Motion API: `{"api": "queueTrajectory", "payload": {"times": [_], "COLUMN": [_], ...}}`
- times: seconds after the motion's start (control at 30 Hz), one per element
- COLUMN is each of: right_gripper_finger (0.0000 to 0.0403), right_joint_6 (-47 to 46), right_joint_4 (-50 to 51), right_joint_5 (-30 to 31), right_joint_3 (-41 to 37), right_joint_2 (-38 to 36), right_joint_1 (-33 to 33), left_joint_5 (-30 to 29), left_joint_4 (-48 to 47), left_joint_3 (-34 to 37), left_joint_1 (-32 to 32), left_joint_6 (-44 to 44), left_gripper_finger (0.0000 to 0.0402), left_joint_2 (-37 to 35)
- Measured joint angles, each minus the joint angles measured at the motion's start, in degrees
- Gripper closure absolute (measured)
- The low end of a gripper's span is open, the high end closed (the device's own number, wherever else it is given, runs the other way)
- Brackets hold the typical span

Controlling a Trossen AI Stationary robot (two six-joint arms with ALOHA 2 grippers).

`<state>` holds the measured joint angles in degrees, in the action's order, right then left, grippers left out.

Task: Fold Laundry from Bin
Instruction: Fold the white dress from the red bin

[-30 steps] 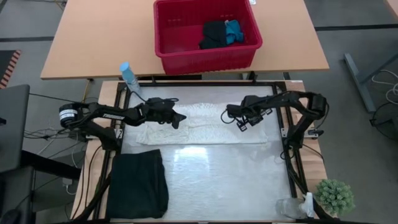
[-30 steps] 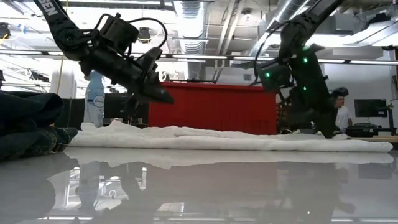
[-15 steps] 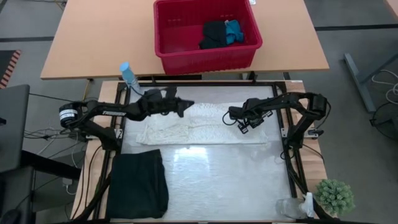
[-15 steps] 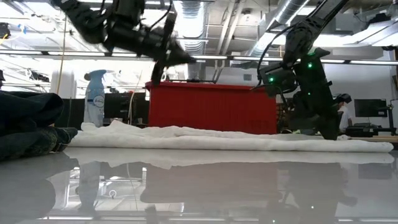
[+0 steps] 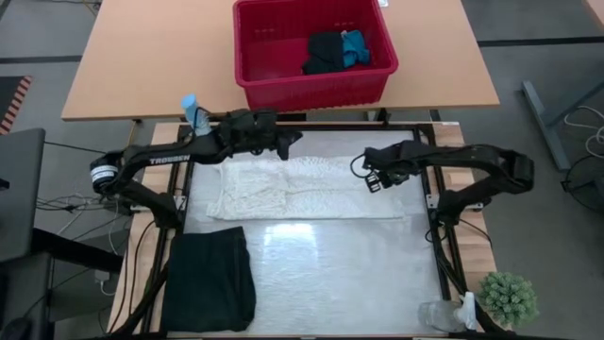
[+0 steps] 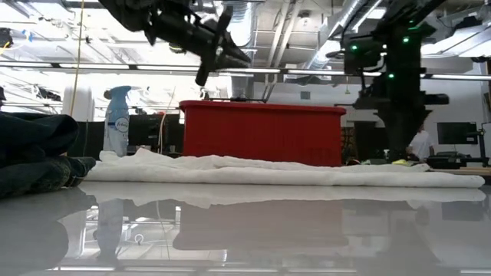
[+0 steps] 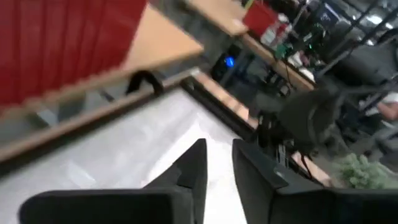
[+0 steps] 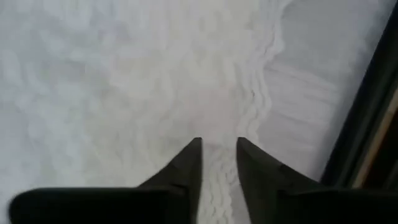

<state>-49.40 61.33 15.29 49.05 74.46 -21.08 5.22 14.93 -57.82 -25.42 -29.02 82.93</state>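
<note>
White crinkled garment [image 5: 307, 188] lies flat mid-table, long axis left-right; both grippers, left gripper [image 5: 293, 139] and right gripper [image 5: 364, 162], have lifted off it since earlier, fingers slightly parted, holding nothing.

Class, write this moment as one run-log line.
left gripper: raised, empty, slightly open | right gripper: over white garment, slightly open | bin: holds dark and blue laundry

Slightly parted right gripper [image 8: 219, 149] hangs over white crinkled cloth [image 8: 124, 87], seemingly empty.
</note>
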Motion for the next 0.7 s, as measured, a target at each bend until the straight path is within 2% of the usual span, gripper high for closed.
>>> {"api": "queueTrajectory", "payload": {"times": [0.2,0.37,0.5,0.57,0.7], "right_gripper_finger": [0.0166,0.0090,0.0064,0.0061,0.0063], "right_joint_6": [-4.79,-7.36,-6.78,-5.30,-2.91], "right_joint_4": [-1.11,-4.77,-9.38,-11.51,-12.53], "right_joint_5": [-3.81,-2.61,-3.82,-6.14,-6.37], "right_joint_3": [-5.06,-7.12,-8.89,-10.10,-11.18], "right_joint_2": [-4.65,-5.52,-5.43,-5.44,-4.55], "right_joint_1": [-0.08,-2.19,-6.52,-8.76,-11.92], "left_joint_5": [10.84,13.28,13.75,13.90,13.85], "left_joint_4": [3.55,9.20,9.17,9.02,9.04], "left_joint_3": [0.07,0.07,0.04,0.04,0.04], "left_joint_1": [-0.78,-0.30,-0.30,-0.30,-0.30], "left_joint_6": [-4.76,-9.45,-9.82,-9.74,-9.63], "left_gripper_finger": [0.0298,0.0270,0.0259,0.0258,0.0257], "left_joint_2": [5.90,9.33,9.63,9.69,9.69]}}
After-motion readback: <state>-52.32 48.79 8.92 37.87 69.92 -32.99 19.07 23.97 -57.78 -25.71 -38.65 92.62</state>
